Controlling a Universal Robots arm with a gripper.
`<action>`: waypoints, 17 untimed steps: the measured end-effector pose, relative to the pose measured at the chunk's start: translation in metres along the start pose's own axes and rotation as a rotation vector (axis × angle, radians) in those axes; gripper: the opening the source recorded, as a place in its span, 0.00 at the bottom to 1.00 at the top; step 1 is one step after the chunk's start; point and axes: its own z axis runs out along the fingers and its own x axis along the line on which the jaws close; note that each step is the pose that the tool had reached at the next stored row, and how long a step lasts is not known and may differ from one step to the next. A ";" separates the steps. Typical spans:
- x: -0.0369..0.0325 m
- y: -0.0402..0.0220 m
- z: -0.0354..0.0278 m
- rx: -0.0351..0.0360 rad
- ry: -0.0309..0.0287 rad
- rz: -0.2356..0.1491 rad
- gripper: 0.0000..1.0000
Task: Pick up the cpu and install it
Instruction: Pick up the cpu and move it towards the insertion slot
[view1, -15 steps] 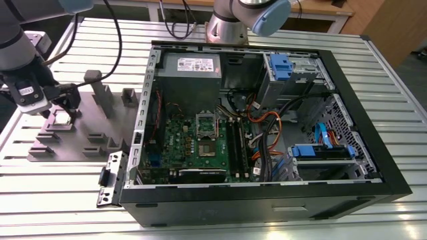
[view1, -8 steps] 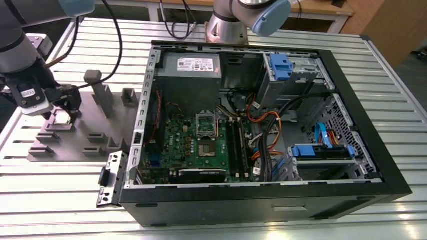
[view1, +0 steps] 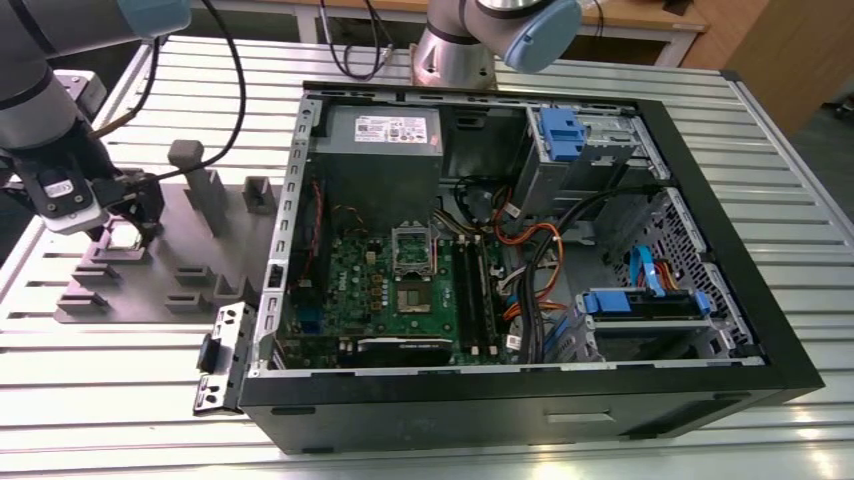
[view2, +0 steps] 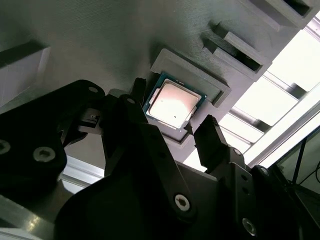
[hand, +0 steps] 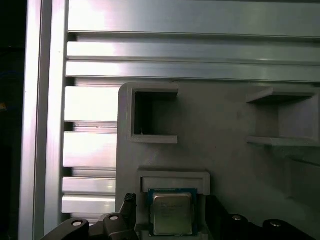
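Observation:
The cpu (view2: 173, 105), a small square chip with a silvery top and green rim, lies flat in a raised nest of the grey fixture plate (view1: 200, 250) at the exterior view's left. My gripper (view2: 174, 114) hangs low over it, open, with one black finger on each side of the chip and a small gap to its edges. In the first wrist view the cpu (hand: 172, 213) sits between the same fingers of the gripper (hand: 171, 210). In the exterior view the gripper (view1: 120, 235) covers only part of the cpu (view1: 124, 233). The open socket (view1: 414, 262) lies on the green board inside the case.
The open computer case (view1: 747, 330) takes up the middle and the exterior view's right, with cables, drive bays and a power supply (view1: 387, 130) inside. Upright posts (view1: 203, 190) and empty pockets (hand: 152, 117) stand on the fixture plate. A second arm's base (view1: 461, 50) stands behind the case.

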 end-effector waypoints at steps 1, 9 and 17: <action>0.0000 0.0000 0.0002 -0.0001 -0.0002 0.000 0.66; 0.0000 0.0000 0.0003 -0.0001 -0.0001 0.000 0.57; 0.0000 0.0000 0.0004 0.0000 -0.0001 0.000 0.49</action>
